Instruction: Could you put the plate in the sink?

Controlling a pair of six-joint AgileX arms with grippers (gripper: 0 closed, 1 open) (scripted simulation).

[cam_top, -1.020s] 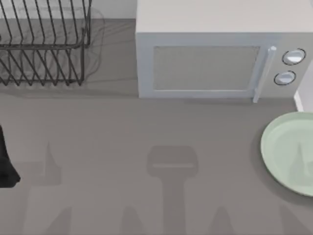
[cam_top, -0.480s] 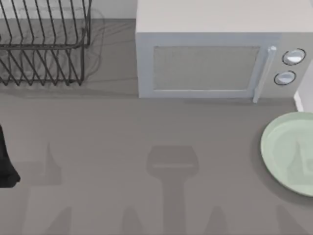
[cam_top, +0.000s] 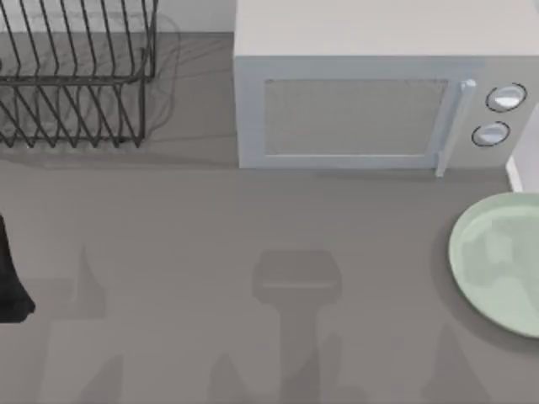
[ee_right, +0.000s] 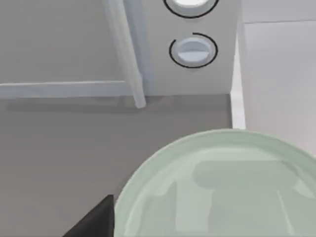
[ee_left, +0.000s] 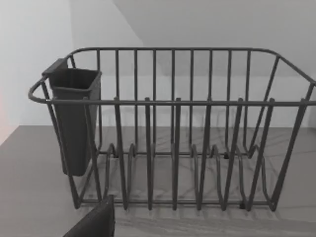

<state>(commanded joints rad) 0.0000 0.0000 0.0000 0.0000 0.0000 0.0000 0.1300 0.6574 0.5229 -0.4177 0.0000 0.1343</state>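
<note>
Two grippers are on this rig, and for neither one can I tell how wide it stands or whether it holds anything. A dark part of the right gripper [ee_right: 94, 219] shows at the edge of the right wrist view, just beside the plate [ee_right: 217, 187] and, as far as I can judge, not touching it. The plate [cam_top: 497, 261] lies flat on the table [cam_top: 210, 252] at its right edge, on the near side of the microwave [cam_top: 362, 109] and its two knobs. The white corner of the sink [cam_top: 515, 175] is just beyond the plate, on its far right side (very little of the rim is visible).

I judge that the step in hand is the approach for the grasp. The plate is shallow and glossy, so the grip should probably close on the raised rim and not on the smooth middle. After that, the plate should go up high enough to pass over the sink rim, and it should stay level and clear of the microwave.

The left arm [cam_top: 10, 286] is parked at the left edge of the table, facing the dish rack [ee_left: 173, 133] at the far left.
</note>
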